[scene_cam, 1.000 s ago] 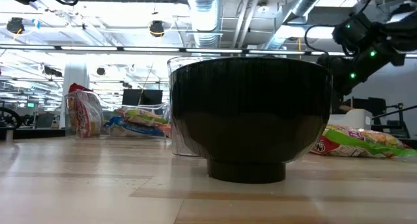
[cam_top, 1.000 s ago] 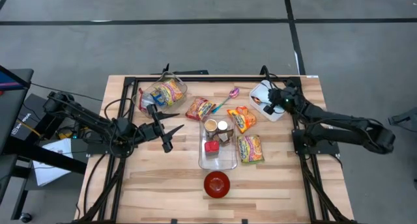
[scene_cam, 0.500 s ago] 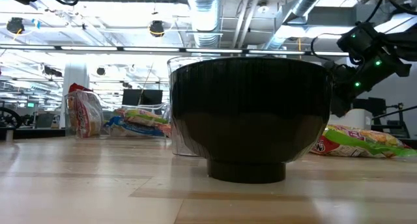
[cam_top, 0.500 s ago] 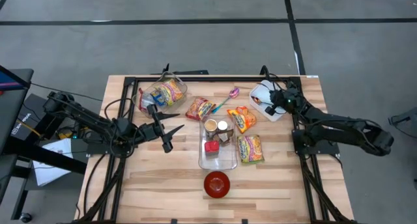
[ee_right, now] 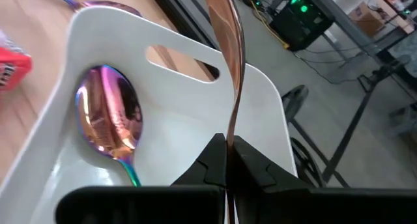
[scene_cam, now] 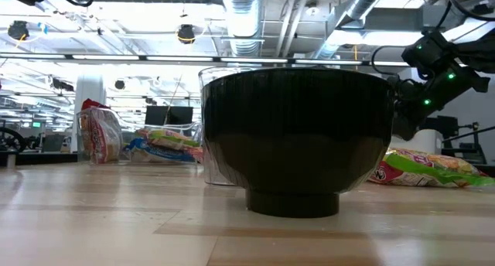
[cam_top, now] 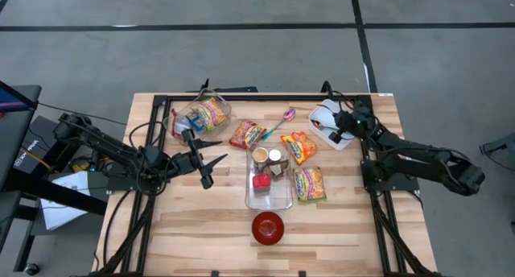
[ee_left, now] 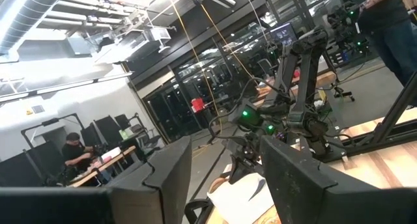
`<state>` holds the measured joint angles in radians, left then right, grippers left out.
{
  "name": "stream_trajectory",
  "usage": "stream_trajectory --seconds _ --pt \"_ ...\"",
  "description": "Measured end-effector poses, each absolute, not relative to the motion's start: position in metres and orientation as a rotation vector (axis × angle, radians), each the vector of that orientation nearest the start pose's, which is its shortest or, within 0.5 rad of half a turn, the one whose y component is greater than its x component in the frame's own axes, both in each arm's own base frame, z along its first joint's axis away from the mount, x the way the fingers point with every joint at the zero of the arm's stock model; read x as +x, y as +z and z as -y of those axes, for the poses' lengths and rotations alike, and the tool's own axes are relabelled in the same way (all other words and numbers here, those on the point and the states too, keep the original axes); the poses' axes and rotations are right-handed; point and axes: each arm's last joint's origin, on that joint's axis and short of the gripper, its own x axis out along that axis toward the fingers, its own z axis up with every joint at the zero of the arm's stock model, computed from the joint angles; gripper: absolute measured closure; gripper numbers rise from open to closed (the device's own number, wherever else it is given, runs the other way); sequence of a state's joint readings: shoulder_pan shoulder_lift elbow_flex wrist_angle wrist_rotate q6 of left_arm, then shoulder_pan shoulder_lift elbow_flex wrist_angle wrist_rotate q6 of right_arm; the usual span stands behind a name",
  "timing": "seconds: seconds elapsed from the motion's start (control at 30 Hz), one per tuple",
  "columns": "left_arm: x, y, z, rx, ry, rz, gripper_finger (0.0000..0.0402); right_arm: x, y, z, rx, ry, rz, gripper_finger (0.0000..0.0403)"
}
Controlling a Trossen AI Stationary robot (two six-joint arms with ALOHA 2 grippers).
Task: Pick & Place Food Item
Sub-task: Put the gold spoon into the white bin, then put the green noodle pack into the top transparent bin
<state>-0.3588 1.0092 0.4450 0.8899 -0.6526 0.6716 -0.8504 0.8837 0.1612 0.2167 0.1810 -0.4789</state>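
My right gripper is at the table's far right, over a white tray, and is shut on a thin copper-coloured utensil. An iridescent spoon lies in that tray. My left gripper stands open at the table's left with nothing between its fingers. Snack packets lie mid-table: a bagged one, a red one, an orange one and a green one. A clear container holds small cups. My right gripper pinches the copper utensil's thin stem between its two fingers. The stem runs on forward from the fingertips, along them, above the white tray's floor and past its handle slot. Its far end leaves the picture, so I cannot tell what part that is.
A red bowl sits near the table's front edge and fills the middle of the low view. Another iridescent spoon lies on the wood left of the tray. Black frame rails run along the table's far side.
My right gripper has sunk a little toward the white tray, still shut on the copper utensil. My left arm has kept still.
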Motion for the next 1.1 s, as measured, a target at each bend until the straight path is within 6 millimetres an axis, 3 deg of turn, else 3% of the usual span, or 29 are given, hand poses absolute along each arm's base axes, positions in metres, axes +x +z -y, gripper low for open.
stream_trajectory --seconds 0.63,1.1 --pt "0.198 0.275 0.055 0.508 0.370 0.168 0.0229 0.104 0.146 0.123 -0.243 -0.867 -0.696 0.0353" --pt "0.198 0.275 0.055 0.510 0.370 0.166 0.0229 0.111 0.155 0.115 -0.275 -0.831 -0.609 0.0347"
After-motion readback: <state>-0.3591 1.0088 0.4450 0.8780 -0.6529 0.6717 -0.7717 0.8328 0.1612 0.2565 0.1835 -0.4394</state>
